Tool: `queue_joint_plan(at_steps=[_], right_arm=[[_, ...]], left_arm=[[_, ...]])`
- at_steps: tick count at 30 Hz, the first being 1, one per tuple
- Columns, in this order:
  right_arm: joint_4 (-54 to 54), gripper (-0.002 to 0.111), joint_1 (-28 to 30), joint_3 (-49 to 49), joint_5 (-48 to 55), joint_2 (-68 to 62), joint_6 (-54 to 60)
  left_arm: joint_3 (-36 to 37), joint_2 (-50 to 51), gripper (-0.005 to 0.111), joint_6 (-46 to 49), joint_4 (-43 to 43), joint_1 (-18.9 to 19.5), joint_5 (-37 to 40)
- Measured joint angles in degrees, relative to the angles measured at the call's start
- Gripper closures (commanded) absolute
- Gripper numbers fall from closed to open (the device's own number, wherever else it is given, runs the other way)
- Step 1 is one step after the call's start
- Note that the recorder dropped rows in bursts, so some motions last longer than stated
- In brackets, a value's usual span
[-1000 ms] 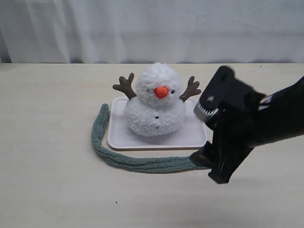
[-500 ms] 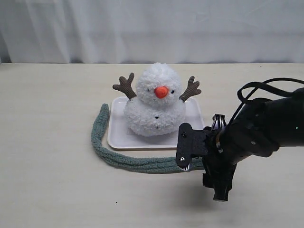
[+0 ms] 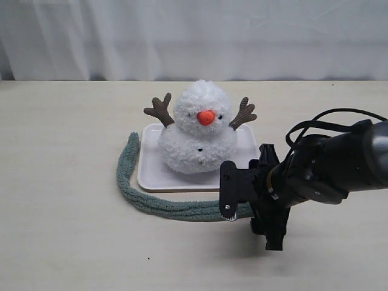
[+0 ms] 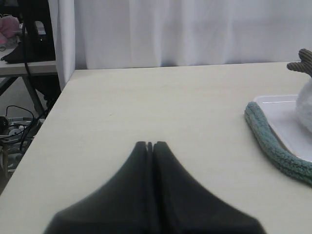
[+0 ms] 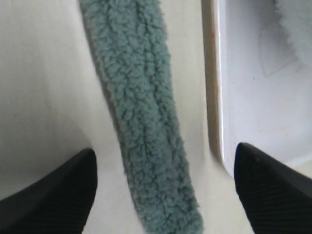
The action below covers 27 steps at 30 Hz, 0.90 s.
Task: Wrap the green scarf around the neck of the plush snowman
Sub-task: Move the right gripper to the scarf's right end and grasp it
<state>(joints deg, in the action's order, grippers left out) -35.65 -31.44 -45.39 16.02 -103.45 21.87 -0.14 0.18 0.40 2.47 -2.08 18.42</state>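
Right fingers (image 5: 51, 195) straddle green scarf (image 5: 141, 122), snowman (image 5: 298, 22) cropped

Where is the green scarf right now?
In the exterior view the green scarf lies on the table, curving along the left side and front edge of the white tray; its right end lies below the open right gripper.

Plush snowman (image 3: 198, 136): one counted. Green scarf (image 3: 157, 206): one counted. White tray (image 3: 151, 176): one counted. Table (image 3: 60, 182): one counted. White curtain (image 3: 194, 36): one noted. Grippers: two counted, left gripper (image 4: 150, 145) and right gripper (image 5: 165, 151); only one is seen in exterior view. On snowman, twig arms (image 3: 160, 110): two counted. Orange nose (image 3: 206, 117): one counted. Black buttons (image 3: 200, 147): possibly two, dots too small for firm count.
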Motion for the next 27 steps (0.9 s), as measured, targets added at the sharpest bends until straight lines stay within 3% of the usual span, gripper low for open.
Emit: queue_joint_plan(at_steps=[2,5,15,27], right_arm=[[-0.59,0.036,0.00,-0.10,-0.60,-0.25,-0.09],[-0.94,0.046,0.00,-0.33,-1.22,-0.81,-0.09],[-0.98,0.102,0.00,-0.73,-2.53,-3.04,-0.09],[-3.50,0.104,-4.38,-0.12,3.92,-1.24,1.45]], left_arm=[[0.00,0.00,0.107,0.00,0.00,0.00,0.00],[0.00,0.00,0.107,0.00,0.00,0.00,0.00],[0.00,0.00,0.107,0.00,0.00,0.00,0.00],[0.00,0.00,0.107,0.00,0.00,0.00,0.00]])
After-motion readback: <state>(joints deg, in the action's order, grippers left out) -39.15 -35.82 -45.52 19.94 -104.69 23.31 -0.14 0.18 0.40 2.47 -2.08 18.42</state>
